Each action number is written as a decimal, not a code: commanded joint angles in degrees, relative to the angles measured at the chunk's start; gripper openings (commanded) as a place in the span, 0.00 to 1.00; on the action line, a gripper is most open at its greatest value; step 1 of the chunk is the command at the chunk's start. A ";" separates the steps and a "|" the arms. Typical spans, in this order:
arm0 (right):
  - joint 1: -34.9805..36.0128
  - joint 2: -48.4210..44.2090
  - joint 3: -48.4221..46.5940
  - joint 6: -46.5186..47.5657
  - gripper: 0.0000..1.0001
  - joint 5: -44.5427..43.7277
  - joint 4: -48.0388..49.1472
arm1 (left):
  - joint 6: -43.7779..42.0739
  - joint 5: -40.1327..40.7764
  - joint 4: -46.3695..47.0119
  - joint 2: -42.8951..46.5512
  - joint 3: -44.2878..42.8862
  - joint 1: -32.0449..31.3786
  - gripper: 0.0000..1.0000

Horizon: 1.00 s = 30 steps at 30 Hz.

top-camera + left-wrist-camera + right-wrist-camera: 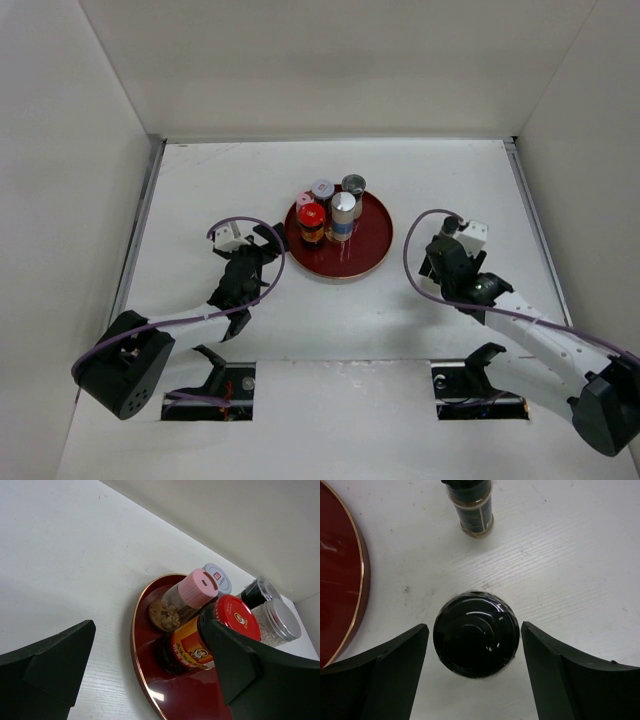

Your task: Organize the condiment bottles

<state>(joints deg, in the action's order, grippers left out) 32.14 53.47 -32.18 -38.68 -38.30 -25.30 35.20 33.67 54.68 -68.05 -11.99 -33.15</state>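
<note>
Several condiment bottles stand on the round red tray (pixel 365 258): a red-lidded dark jar (pixel 311 222), a pink-capped shaker (pixel 305 200), a white-lidded one (pixel 322 188), a dark one (pixel 353 184) and a taller silver-lidded jar (pixel 343 210). My left gripper (pixel 268 238) is open at the tray's left rim (pixel 137 665). The red-lidded jar (pixel 200 645) is just by its right finger (pixel 250 675), untouched. My right gripper (pixel 472 629) is open around a black-capped bottle (pixel 476 636) on the table, with a gap on both sides. Another dark bottle (pixel 470 507) stands beyond it.
White walls enclose the table on the left, back and right. The tray's edge (pixel 342 575) lies left of my right gripper (pixel 432 262). Two cut-outs (pixel 210 388) with the arm bases sit at the near edge.
</note>
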 commanded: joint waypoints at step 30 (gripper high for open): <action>2.71 38.63 -29.60 19.08 0.43 8.60 38.74 | 1.19 0.96 2.45 0.38 -0.49 0.94 1.00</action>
<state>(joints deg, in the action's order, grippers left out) 36.25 91.35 -57.56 -21.15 -29.52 5.15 35.79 34.11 54.65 -68.47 -11.99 -32.64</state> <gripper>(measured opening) 0.701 0.997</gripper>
